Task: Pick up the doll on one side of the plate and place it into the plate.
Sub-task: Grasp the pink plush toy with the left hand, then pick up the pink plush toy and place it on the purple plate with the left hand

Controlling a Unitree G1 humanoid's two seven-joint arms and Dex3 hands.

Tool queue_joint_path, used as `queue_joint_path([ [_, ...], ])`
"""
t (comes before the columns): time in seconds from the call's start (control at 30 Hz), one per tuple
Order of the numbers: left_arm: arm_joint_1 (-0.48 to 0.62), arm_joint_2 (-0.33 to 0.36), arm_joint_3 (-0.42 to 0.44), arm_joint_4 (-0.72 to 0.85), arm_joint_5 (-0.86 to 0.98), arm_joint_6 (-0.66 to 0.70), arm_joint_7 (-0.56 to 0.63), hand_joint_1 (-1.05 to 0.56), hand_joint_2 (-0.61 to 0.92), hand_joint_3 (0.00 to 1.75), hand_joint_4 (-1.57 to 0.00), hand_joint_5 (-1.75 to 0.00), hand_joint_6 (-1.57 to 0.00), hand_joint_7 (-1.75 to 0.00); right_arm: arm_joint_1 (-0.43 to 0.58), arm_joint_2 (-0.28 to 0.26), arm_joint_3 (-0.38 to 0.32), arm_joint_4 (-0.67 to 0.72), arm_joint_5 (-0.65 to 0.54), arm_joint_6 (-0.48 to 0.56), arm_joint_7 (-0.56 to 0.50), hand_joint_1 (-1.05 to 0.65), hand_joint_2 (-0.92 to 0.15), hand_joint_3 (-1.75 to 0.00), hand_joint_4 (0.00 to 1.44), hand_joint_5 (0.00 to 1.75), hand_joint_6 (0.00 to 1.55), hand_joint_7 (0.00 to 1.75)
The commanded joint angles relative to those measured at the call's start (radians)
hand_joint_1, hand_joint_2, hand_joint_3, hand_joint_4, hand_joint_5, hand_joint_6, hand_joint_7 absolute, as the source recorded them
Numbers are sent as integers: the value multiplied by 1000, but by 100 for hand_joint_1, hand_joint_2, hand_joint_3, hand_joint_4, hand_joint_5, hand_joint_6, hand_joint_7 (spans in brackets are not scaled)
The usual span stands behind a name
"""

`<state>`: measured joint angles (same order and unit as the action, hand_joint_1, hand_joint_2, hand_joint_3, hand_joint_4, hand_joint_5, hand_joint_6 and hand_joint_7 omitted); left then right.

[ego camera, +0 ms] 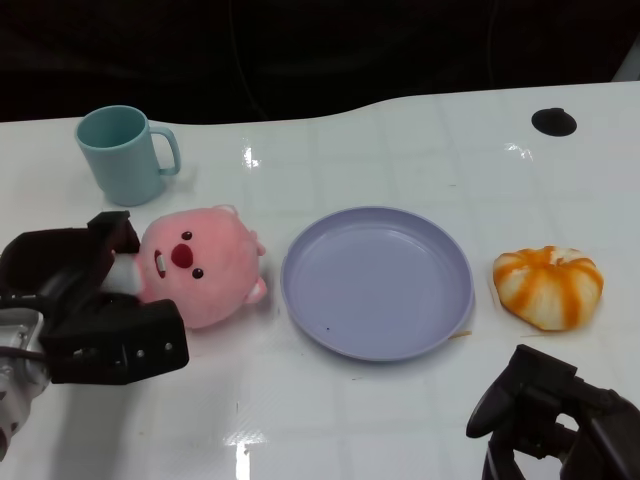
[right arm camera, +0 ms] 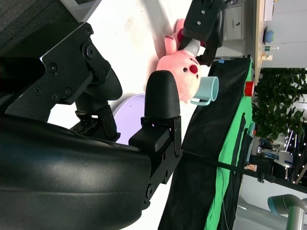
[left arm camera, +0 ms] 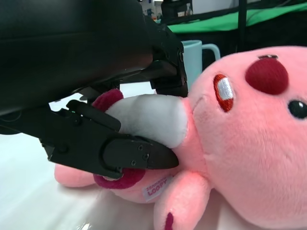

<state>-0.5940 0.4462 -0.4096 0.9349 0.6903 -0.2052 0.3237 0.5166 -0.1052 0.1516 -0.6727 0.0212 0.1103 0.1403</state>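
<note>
Gripping the pink doll with my left hand right now, over near the left edge of the table. My fingers are wrapped around its white belly and lower body, one above and one below, and the wrist view shows them pressed right into the plush. The doll is lying on its side on the table top, head pointing toward the purple plate and sitting just beside the plate's left rim, so it's not in the plate yet.

My right hand is down at the near right corner of the table, holding nothing, fingers loosely apart, well clear of everything.

Other stuff on the table: a light blue mug standing upright toward the far left corner, just behind the doll, and an orange-and-white striped bun-looking thing near the plate's right side, not touching it. There's also a small dark round spot close to the far right edge.
</note>
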Motion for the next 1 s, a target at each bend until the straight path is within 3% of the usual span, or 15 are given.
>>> queue_joint_path([
  [0.03,41,33,35,-83,-30,8,-15,-20,60,90,-89,-175,-68,-175,3,-7,-9,-7,14,5,3,10,-45,-137,72,175,59,155],
  [0.4,172,73,136,-447,-48,107,-95,-19,55,93,-91,-175,-68,-175,-4,-8,-9,-4,7,5,3,9,-44,-138,73,175,59,155],
  [0.6,202,66,159,-577,-48,138,-149,-20,48,110,-92,-175,-71,-175,-5,-7,-6,-7,4,14,0,11,-44,-139,73,175,59,156],
  [0.73,186,37,156,-646,-53,164,-209,-21,45,115,-91,-175,-71,-175,-8,-5,-2,-8,-1,21,-3,11,-45,-139,73,175,59,156],
  [1.0,111,-56,132,-655,-66,227,-318,-21,51,99,-91,-175,-70,-175,-12,-2,9,-9,-4,21,-7,12,-44,-140,74,175,59,156],
])
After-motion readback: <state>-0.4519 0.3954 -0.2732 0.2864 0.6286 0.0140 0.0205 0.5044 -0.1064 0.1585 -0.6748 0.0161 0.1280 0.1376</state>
